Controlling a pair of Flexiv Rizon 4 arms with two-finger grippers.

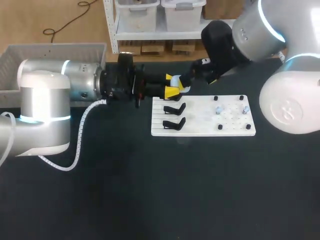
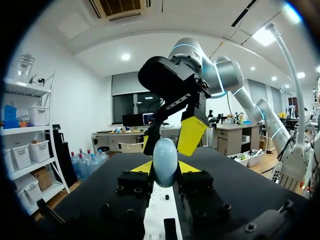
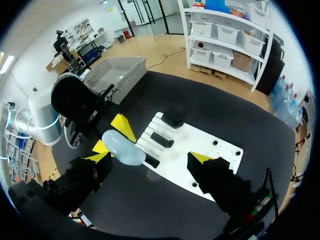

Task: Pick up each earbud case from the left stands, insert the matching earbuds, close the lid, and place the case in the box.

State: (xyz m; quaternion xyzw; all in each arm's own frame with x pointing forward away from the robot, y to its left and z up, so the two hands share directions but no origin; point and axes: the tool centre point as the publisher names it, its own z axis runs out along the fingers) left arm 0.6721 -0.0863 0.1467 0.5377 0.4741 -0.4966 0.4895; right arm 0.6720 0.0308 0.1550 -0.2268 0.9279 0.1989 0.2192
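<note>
Left gripper is clamped on the earbud case, right gripper spread open beside it. Pickup is judged done; the earbuds must be fetched next.

1. Earbud case: partly covered in the head view by the grippers; lid state could not be determined.
2. Earbuds on white board: too small to be resolved.
3. Grey box: cut off at the edge and partly hidden by left arm.
</note>
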